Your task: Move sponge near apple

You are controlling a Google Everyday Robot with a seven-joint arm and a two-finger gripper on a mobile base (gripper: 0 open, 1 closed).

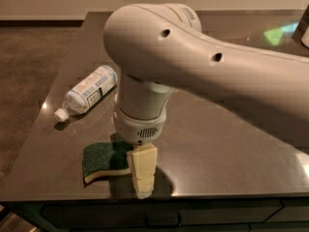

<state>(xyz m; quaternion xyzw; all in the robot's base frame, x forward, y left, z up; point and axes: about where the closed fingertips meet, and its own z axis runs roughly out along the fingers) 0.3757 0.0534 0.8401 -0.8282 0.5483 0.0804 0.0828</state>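
Camera view looks down on a dark, glossy table (pixel 227 149) with the robot's large pale arm (pixel 203 57) reaching in from the right and filling much of the upper half. The arm bends down into a rounded wrist housing (pixel 141 122), which points straight at the tabletop near the front edge.

Below that housing, the gripper (pixel 143 178) hangs upright, its pale yellow blocky tip reaching down to the table surface or just above it. From this angle only one yellow block shows, so I cannot tell whether the gripper is parted or closed, nor whether it clasps anything.

The sponge (pixel 100 161) lies flat on the table at the front left, dark green scouring side up with its pale yellow foam layer showing along the near edge. Its right end runs under the wrist housing and behind the yellow block, which appears to touch it there, though the contact itself is hidden.

A plastic bottle (pixel 88 94) with a white and blue label lies on its side further back and to the left, well apart from the sponge, its white cap pointing towards the table's left edge. Brown carpet (pixel 29 57) covers the floor beyond the table on the left. A greenish reflection (pixel 277 34) glints on the tabletop at the far right.
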